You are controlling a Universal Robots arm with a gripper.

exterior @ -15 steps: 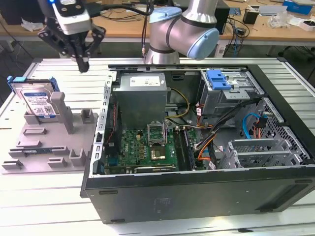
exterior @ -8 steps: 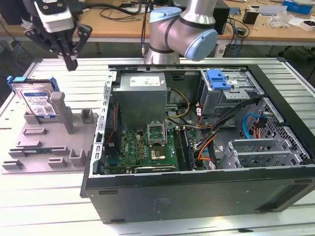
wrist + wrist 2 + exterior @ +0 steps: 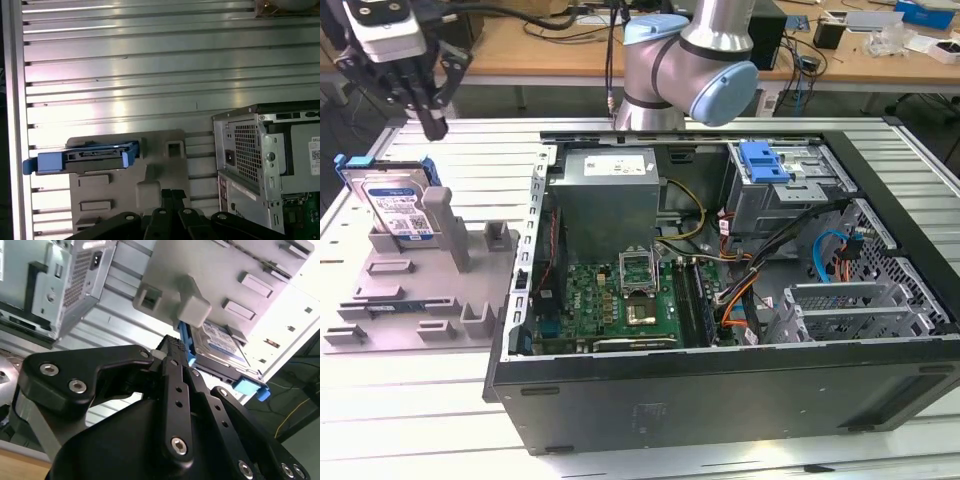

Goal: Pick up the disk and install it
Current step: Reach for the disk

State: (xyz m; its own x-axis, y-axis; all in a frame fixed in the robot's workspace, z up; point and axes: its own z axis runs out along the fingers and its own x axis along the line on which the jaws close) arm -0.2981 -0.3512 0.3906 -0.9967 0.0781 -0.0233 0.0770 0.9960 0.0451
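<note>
The disk (image 3: 396, 206) stands on edge at the back of a grey holder (image 3: 420, 295) at the exterior view's left; it is silver with a blue-and-white label and a blue carrier frame. My gripper (image 3: 434, 124) hangs above and to the right of it, fingers pointing down, pressed together and holding nothing. In the second wrist view the fingertips (image 3: 178, 346) sit close to the disk (image 3: 220, 342) without touching it. In the first wrist view the disk (image 3: 87, 157) is seen edge-on, a good way from the gripper (image 3: 172, 194).
An open computer case (image 3: 720, 385) lies at the exterior view's right, with its motherboard, power supply (image 3: 608, 195), cables, and a metal drive cage topped by a blue bracket (image 3: 765, 160). The slatted metal table (image 3: 400, 410) carries both. A cluttered desk stands behind.
</note>
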